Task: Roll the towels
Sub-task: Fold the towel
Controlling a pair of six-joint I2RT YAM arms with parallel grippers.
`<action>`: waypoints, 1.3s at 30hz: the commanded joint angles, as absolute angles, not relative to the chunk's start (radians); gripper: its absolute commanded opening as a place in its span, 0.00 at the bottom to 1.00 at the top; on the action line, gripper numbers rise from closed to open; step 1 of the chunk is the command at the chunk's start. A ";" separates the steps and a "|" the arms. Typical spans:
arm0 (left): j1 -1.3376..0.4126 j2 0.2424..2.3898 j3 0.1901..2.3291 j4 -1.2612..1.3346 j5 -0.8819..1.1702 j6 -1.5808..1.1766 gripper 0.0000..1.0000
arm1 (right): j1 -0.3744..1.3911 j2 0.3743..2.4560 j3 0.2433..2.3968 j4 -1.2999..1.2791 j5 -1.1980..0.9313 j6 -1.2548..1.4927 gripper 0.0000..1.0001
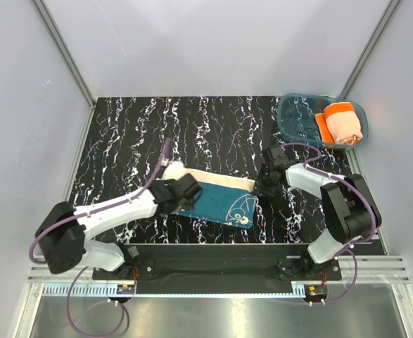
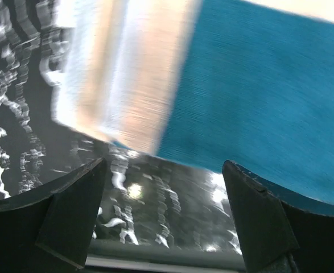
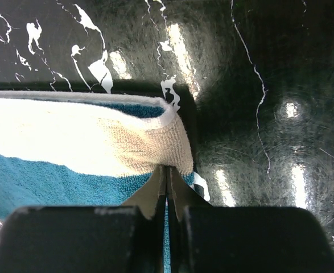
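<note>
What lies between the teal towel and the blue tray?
In the top view: the right gripper, shut on the end of the teal towel, then bare marbled table up to the blue tray.

Two towels, teal towel (image 1: pixel 220 201), orange towel (image 1: pixel 343 125), one blue tray (image 1: pixel 296 118), two grippers, left gripper (image 2: pixel 164 170), right gripper (image 3: pixel 167 173)

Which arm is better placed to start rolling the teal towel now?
Probably right. The right gripper is shut at the folded end of the teal towel; the left gripper hangs open above the other end, holding nothing.
</note>
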State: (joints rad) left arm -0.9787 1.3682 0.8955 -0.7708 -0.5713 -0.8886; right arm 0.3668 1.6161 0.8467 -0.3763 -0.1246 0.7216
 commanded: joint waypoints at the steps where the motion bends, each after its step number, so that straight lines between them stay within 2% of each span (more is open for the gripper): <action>1: -0.884 1.284 0.822 -0.638 -0.460 -0.894 0.89 | 0.365 1.617 0.815 -0.380 -0.106 0.695 0.00; 7: -0.720 1.364 0.781 -0.558 -0.370 -0.833 0.91 | 0.367 1.421 0.836 -0.494 -0.038 0.689 0.00; 13: -0.643 1.450 0.815 -0.531 -0.351 -0.818 0.91 | 0.367 1.310 0.821 -0.526 -0.119 0.676 0.01; 16: -0.621 1.479 0.831 -0.537 -0.351 -0.815 0.91 | 0.386 1.315 0.711 -0.427 -0.273 0.706 0.00; 22: -0.554 1.511 0.822 -0.512 -0.345 -0.772 0.90 | 0.486 1.436 0.589 -0.244 -0.294 0.794 0.00; 25: -0.519 1.537 0.836 -0.508 -0.341 -0.747 0.90 | 0.521 1.543 0.616 -0.199 -0.307 0.815 0.00; 34: -0.384 1.606 0.931 -0.534 -0.333 -0.670 0.89 | 0.538 1.652 0.781 -0.339 -0.255 0.758 0.00; 39: -0.377 1.589 0.957 -0.561 -0.367 -0.657 0.89 | 0.558 1.540 0.756 -0.432 -0.181 0.770 0.00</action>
State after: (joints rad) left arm -0.3794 1.5970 0.9211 -0.5426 -0.3298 -0.6872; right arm 0.5373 1.6077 0.7704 -0.3058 -0.3073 0.7925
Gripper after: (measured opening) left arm 0.897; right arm 0.009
